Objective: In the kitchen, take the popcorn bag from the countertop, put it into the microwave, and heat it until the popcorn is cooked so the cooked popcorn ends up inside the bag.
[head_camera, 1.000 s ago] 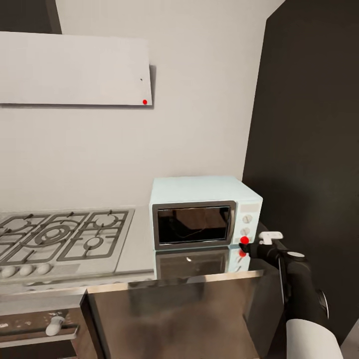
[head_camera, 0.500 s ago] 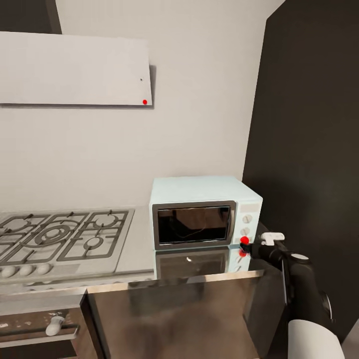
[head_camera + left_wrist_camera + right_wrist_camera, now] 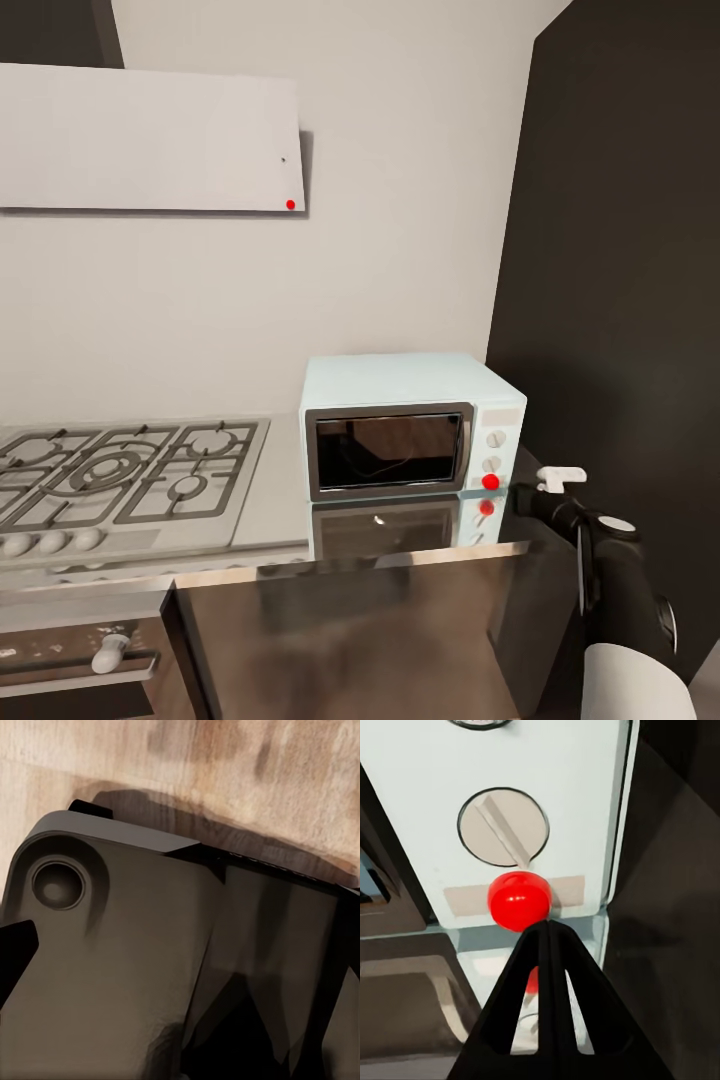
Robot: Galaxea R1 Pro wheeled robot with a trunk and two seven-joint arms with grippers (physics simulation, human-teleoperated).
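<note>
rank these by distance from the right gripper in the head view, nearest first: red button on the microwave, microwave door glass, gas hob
Measured from the right gripper:
1. Red button, just beside the fingertips on the microwave's control panel.
2. Microwave door glass, further toward the robot's left.
3. Gas hob, far over on the left of the countertop.

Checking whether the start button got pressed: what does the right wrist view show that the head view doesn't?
Right wrist view alone: the right gripper with its fingers closed to a point just below the red button, and the slotted knob close up. Head view alone: the microwave with its door shut, the gas hob and the countertop. Both share the red button and the control panel.
</note>
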